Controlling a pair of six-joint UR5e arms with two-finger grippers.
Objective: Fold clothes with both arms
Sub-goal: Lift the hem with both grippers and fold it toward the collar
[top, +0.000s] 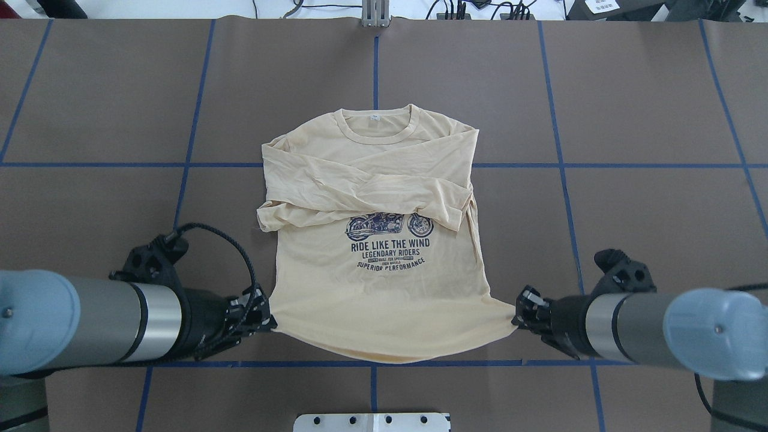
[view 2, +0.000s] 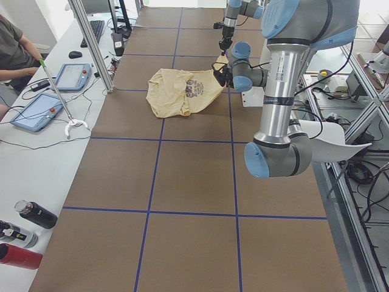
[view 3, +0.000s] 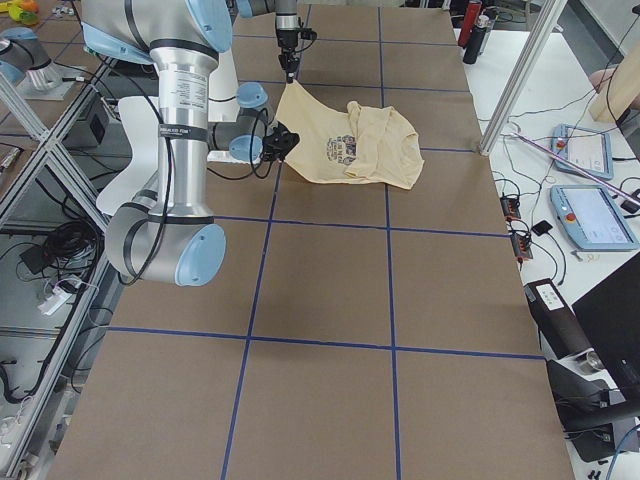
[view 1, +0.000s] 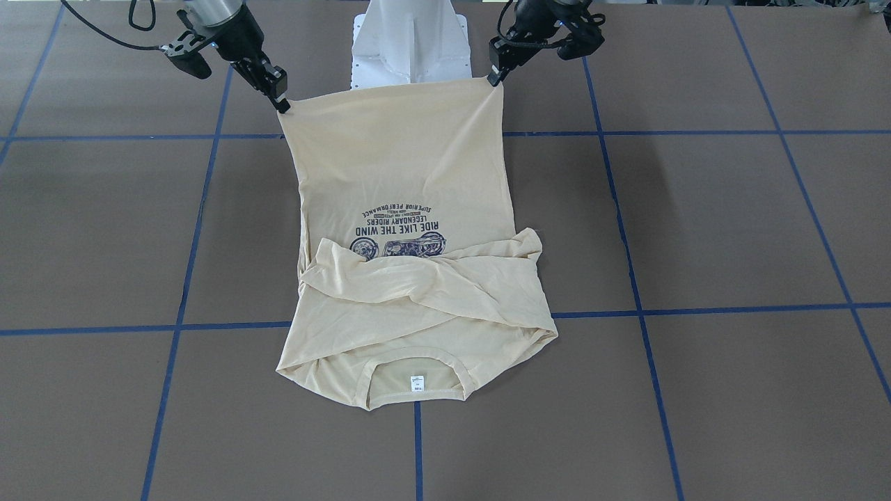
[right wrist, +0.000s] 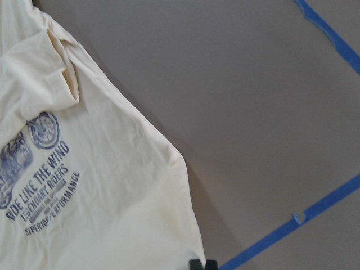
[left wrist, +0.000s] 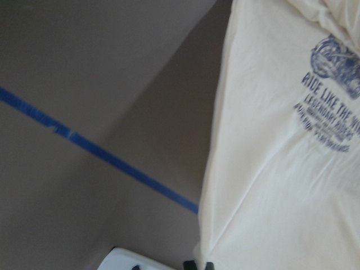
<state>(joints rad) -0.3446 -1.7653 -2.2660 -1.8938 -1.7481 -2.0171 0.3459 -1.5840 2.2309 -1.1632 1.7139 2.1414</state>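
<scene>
The clothes are one cream-yellow long-sleeved T-shirt (top: pixel 384 288) lying print-up on the brown table, its collar and white neck label (top: pixel 374 118) on the far side from the robot. Both sleeves are folded across the chest, just above the navy motorcycle print (view 1: pixel 400 226). My left gripper (top: pixel 271 324) is shut on the hem's left corner, and my right gripper (top: pixel 515 315) is shut on the right corner. The hem (view 1: pixel 390 94) is stretched taut between them and raised off the table. In each wrist view the T-shirt (left wrist: pixel 281 169) (right wrist: pixel 101 197) hangs down from the fingertips.
The white pedestal base (top: pixel 372 422) sits just behind the lifted hem. Blue tape lines (top: pixel 558 165) grid the table. In the exterior left view a person (view 2: pixel 15 55) sits at a side bench with tablets (view 2: pixel 36 112), and bottles (view 2: pixel 33 214) lie near its front.
</scene>
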